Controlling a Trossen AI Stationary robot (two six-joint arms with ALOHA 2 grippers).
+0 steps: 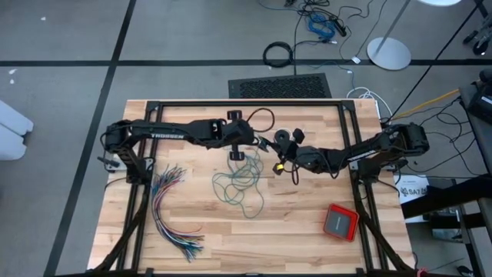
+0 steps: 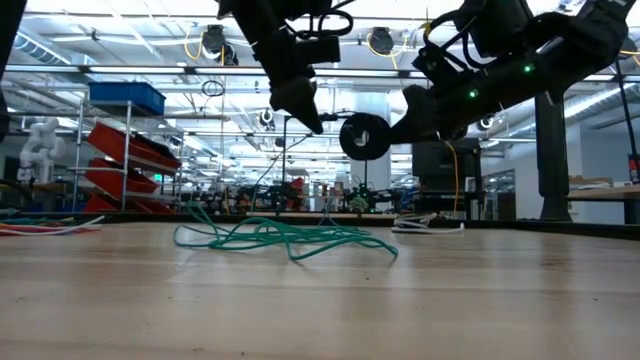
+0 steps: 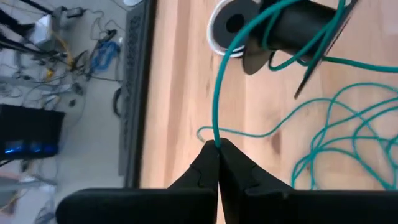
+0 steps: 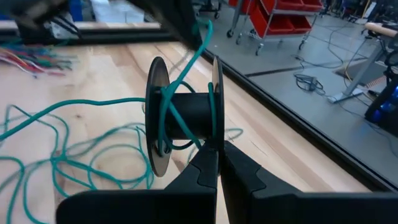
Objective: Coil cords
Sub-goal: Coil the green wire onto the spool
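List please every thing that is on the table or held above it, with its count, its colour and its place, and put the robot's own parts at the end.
cord: one, teal-green, lying in loose loops on the middle of the table, one strand rising to the spool.
spool: one, black, held above the table, a few teal turns around its core.
wire bundle: one, many-coloured, fanned out at the table's left side.
box: one, red with a grey top, on the table's right side toward its near edge.
table: one, light wood.
left gripper: one, dark, shut on the cord, above the table beside the spool.
right gripper: one, dark, shut on the spool's flange.
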